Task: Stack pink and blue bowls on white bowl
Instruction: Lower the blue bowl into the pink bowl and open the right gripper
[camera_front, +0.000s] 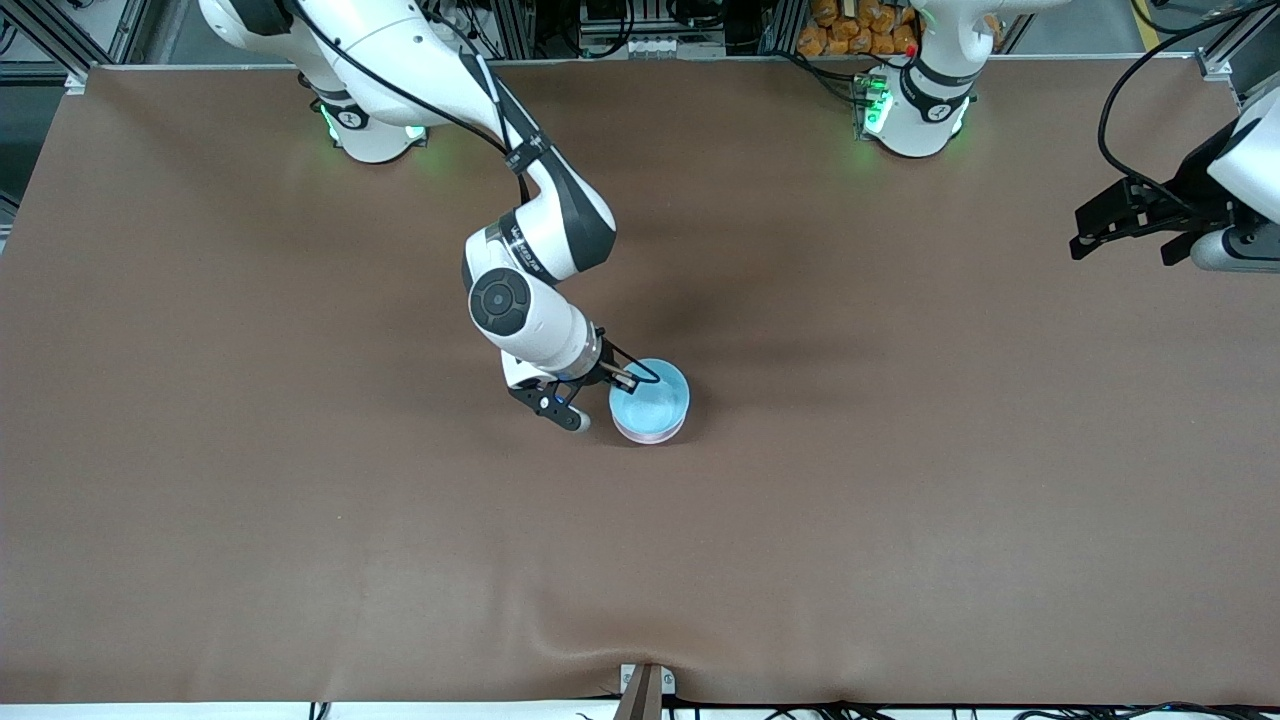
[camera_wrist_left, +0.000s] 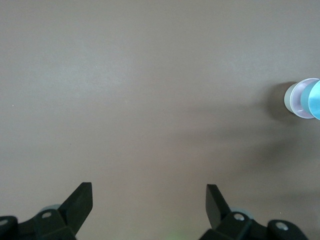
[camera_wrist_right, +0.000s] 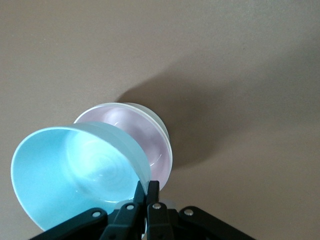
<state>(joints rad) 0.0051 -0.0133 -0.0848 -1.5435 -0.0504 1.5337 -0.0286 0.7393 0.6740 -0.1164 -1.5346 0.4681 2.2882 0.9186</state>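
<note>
My right gripper (camera_front: 625, 378) is shut on the rim of the light blue bowl (camera_front: 650, 400) and holds it tilted just over the pink bowl (camera_front: 648, 436). In the right wrist view the gripper (camera_wrist_right: 148, 186) pinches the blue bowl's (camera_wrist_right: 75, 170) wall, and the pink bowl (camera_wrist_right: 135, 135) sits nested in the white bowl (camera_wrist_right: 164, 131). In the front view the white bowl is hidden under the other two. My left gripper (camera_front: 1120, 225) is open and empty and waits over the left arm's end of the table. Its wrist view shows its gripper (camera_wrist_left: 150, 192) open and the stack of bowls (camera_wrist_left: 302, 99) far off.
The brown table cloth (camera_front: 300, 520) covers the whole table. A small metal clamp (camera_front: 645, 685) sits at the table edge nearest the front camera. The two arm bases (camera_front: 915, 110) stand along the edge farthest from that camera.
</note>
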